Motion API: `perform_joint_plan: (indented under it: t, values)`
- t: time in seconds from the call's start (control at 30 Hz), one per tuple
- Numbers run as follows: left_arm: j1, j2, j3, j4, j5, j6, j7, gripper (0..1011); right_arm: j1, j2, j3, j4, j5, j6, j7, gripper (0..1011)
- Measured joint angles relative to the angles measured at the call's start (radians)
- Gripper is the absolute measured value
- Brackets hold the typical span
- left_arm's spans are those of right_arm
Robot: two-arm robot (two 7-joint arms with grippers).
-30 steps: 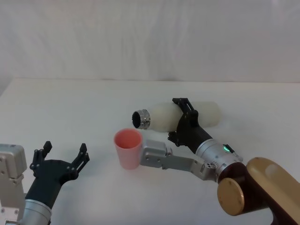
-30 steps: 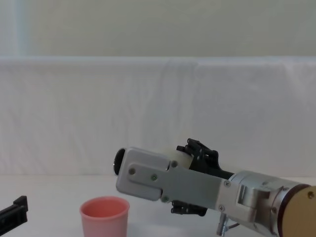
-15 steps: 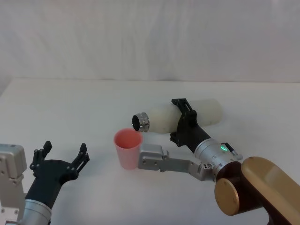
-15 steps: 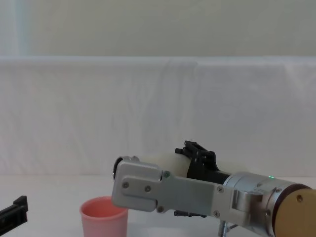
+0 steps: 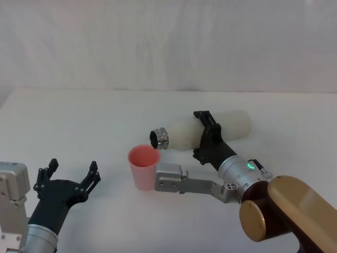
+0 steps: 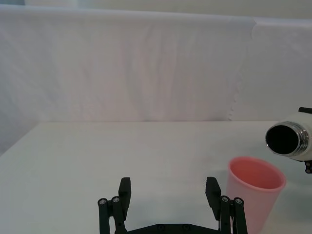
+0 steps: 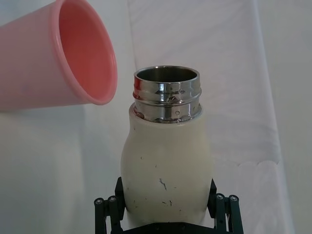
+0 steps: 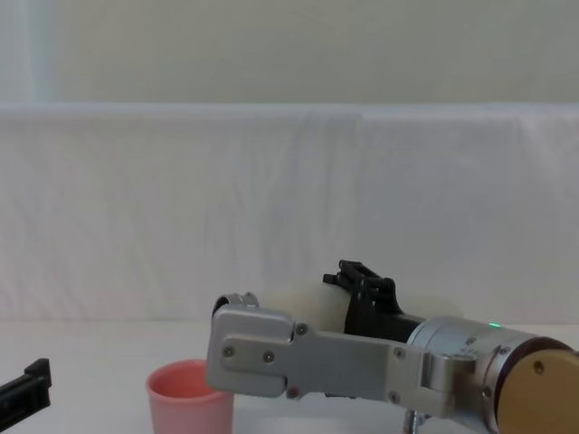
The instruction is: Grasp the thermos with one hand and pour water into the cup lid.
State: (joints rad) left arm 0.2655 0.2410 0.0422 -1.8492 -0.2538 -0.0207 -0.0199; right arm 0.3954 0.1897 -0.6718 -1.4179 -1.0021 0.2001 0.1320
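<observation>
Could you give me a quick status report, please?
Right gripper shut on thermos, tipped, mouth over cup. Left gripper open, idle. No obstructions.

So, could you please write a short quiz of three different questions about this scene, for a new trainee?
1. True or false: the thermos stands upright on the table.
2. Which gripper holds the thermos? A) left gripper B) right gripper
3. Fill in: the open steel neck points toward the pink ____.

Key:
1. False. It is tipped on its side in the air, mouth at the rim.
2. B. The left gripper is open near the table's front edge.
3. cup lid
</observation>
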Motion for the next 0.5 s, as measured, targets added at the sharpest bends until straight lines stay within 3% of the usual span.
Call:
perform_joint_plan:
  t: [0.5]
  values:
    - [0.000,0.000,0.000,0.000,0.000,0.000,0.000,1001,0.018,-0.002,-0.017,0.017,-0.034,0.000,-0.005,957]
